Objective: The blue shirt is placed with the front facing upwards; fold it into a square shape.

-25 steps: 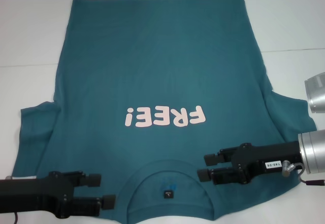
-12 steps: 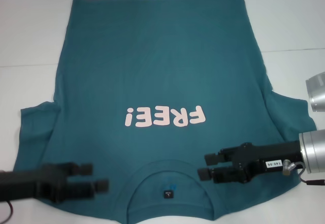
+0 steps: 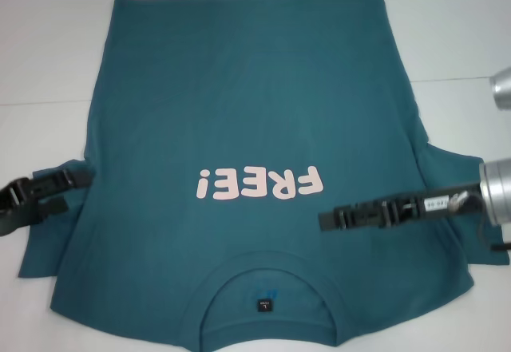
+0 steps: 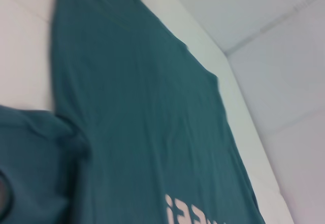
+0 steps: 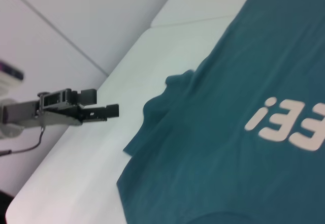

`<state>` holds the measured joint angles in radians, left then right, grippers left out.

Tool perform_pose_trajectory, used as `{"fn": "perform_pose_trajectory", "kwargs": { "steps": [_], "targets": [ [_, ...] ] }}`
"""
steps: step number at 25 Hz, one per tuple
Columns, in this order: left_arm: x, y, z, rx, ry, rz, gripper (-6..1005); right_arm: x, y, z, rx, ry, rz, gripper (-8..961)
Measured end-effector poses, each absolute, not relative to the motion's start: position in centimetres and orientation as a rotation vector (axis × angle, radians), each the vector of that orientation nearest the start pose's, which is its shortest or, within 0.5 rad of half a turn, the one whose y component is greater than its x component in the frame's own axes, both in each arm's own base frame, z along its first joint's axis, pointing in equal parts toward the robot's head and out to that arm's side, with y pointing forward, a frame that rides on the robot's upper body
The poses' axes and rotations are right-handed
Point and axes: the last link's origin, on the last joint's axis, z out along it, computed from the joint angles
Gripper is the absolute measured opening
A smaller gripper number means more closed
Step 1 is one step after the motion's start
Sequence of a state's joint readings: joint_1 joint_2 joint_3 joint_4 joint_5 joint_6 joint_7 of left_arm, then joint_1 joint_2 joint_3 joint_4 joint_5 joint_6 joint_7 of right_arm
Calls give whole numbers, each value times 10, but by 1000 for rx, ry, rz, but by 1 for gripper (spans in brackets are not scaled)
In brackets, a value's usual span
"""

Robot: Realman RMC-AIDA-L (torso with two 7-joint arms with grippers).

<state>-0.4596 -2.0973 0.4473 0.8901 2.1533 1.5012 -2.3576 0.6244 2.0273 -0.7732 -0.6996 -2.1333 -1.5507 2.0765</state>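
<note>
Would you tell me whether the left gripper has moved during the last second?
Yes. The left gripper was beside the collar of the blue shirt; it now sits farther from the robot and further left, at the shirt's left sleeve.

You have two black grippers: the left gripper (image 3: 68, 190) blocky, the right gripper (image 3: 326, 219) carrying a white label, silver cylindrical wrist (image 3: 499, 191) and black cable (image 3: 489, 236).
</note>
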Motion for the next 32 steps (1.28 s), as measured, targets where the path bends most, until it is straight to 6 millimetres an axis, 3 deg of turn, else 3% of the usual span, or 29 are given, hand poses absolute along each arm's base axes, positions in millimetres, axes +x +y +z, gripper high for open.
{"fn": "perform_pose_trajectory", "kwargs": {
  "steps": [9,20,32],
  "targets": [
    [-329,355,60,-1744,-1854,-830,873,248,379,30,-2499,1491,495,627],
    [-356,368,49,-1520,-1871,-779,871,251,384,37,-2451,1492,519,627],
    [-360,370,44,-1497,-1872,-757,864,253,386,39,-2434,1488,516,627]
  ]
}}
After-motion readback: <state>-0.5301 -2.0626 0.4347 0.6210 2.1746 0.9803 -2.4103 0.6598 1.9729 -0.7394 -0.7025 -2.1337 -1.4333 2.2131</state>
